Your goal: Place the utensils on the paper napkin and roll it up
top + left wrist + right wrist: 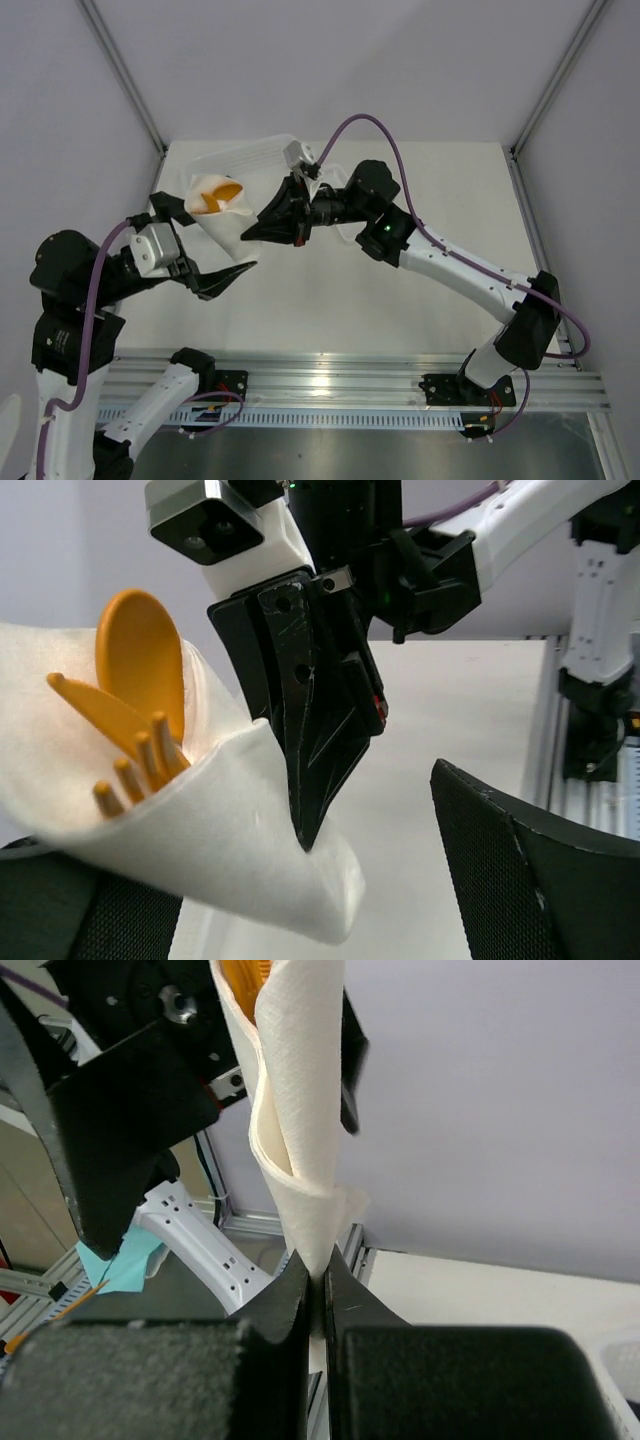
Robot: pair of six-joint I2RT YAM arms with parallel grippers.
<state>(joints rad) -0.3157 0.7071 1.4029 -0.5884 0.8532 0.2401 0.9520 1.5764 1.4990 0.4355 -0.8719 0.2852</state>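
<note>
Handles of utensils [135, 695] unseen within paper napkin [230, 845]

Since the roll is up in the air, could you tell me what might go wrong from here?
1. The right gripper pinches only the tip of the rolled white paper napkin, which could slip or tear.
2. The left gripper is open, giving little support.
3. The orange plastic utensils poke from the open end and could slide out if it tilts.

White paper napkin [230, 840] rolled cone-like, aloft; orange utensils [140, 680] poking from its open end
</note>
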